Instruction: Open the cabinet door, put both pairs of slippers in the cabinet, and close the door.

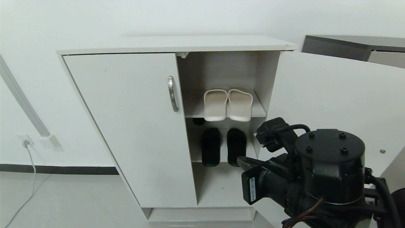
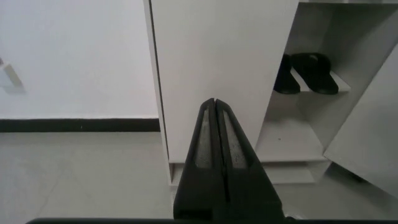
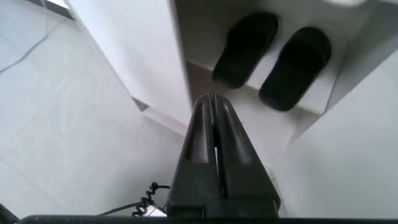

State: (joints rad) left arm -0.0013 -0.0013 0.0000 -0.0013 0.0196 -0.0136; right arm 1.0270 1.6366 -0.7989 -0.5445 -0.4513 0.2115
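Observation:
The white cabinet (image 1: 177,42) has its right door (image 1: 332,101) swung open and its left door (image 1: 126,126), with a metal handle (image 1: 171,94), closed. A white pair of slippers (image 1: 227,104) lies on the upper shelf. Below it a black pair of slippers (image 1: 223,146) (image 3: 273,59) (image 2: 308,71) lies on the middle shelf. My right gripper (image 1: 239,161) (image 3: 214,98) is shut and empty, just outside the opening, in front of and below the black pair. My left gripper (image 2: 214,101) is shut and empty, low down facing the closed left door (image 2: 217,56).
The open door (image 3: 354,143) stands close on the right arm's right side. A wall socket with a cable (image 1: 25,141) is at the left on the wall. A grey furniture top (image 1: 354,44) shows at the back right. Bare floor (image 1: 63,202) lies left of the cabinet.

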